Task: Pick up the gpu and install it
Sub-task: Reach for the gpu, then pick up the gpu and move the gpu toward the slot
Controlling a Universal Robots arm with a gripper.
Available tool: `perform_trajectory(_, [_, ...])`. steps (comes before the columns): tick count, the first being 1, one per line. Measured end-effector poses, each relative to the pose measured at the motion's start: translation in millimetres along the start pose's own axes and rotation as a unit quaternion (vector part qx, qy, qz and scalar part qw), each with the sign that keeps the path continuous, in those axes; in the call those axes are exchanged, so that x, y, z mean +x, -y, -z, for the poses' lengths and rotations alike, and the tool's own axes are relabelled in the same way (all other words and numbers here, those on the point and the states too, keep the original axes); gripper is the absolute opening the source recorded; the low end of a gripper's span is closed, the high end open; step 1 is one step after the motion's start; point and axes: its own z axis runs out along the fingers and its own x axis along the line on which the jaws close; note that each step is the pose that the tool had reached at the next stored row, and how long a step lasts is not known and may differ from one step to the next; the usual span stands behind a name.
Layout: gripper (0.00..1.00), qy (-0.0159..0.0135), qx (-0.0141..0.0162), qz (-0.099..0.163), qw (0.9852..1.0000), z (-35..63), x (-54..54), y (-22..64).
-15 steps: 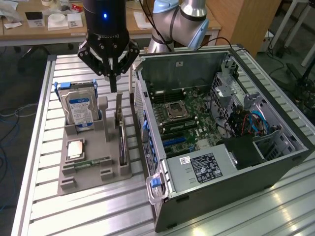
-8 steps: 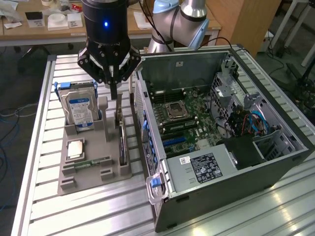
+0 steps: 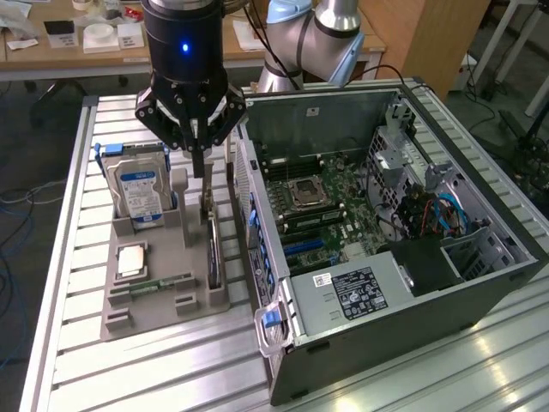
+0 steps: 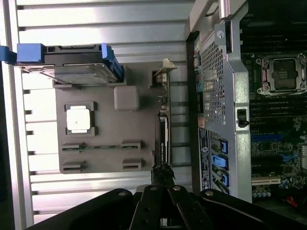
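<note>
Slotted aluminium table [image 3: 129,369] bearing two items: a grey moulded parts holder [image 3: 176,253] toward the exterior view's left, and an open desktop computer case [image 3: 386,322], laid on its side, just beside it on the exterior view's right.

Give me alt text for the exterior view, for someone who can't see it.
A robot gripper hangs over the graphics card, which stands on edge in a gray holder beside an open computer case. A hard drive stands in the same holder.
</note>
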Motion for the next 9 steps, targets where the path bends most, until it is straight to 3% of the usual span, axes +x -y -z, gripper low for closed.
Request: perform_trajectory(9, [0.11, -0.0004, 0.0, 0.0, 1.0, -3.7, 0.0, 0.2])
